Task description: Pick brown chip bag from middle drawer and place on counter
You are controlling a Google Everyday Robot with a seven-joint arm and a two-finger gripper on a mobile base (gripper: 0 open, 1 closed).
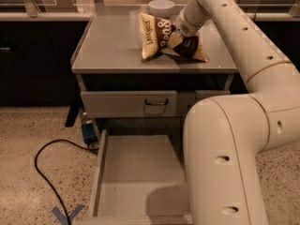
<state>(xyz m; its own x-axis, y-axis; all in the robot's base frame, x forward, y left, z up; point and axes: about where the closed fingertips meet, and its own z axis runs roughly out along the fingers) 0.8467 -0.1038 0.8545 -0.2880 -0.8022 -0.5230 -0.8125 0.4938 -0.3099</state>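
Note:
The brown chip bag (161, 35) lies crumpled on the counter (112, 46), right of its centre, with one tan end raised on the left and the other tan end low on the right. My gripper (180, 35) reaches down from the upper right and is opening at the bag's middle; the bag hides most of it. The bag's lower edge rests on the counter top. The middle drawer (140, 177) stands pulled out below, its flat floor bare. My arm's white body covers the drawer's right side.
A white bowl (161, 6) stands at the back of the counter just behind the bag. A closed drawer with a dark handle (156, 102) sits under the counter. A black cable (44, 172) and blue tape (68, 214) lie on the floor at left.

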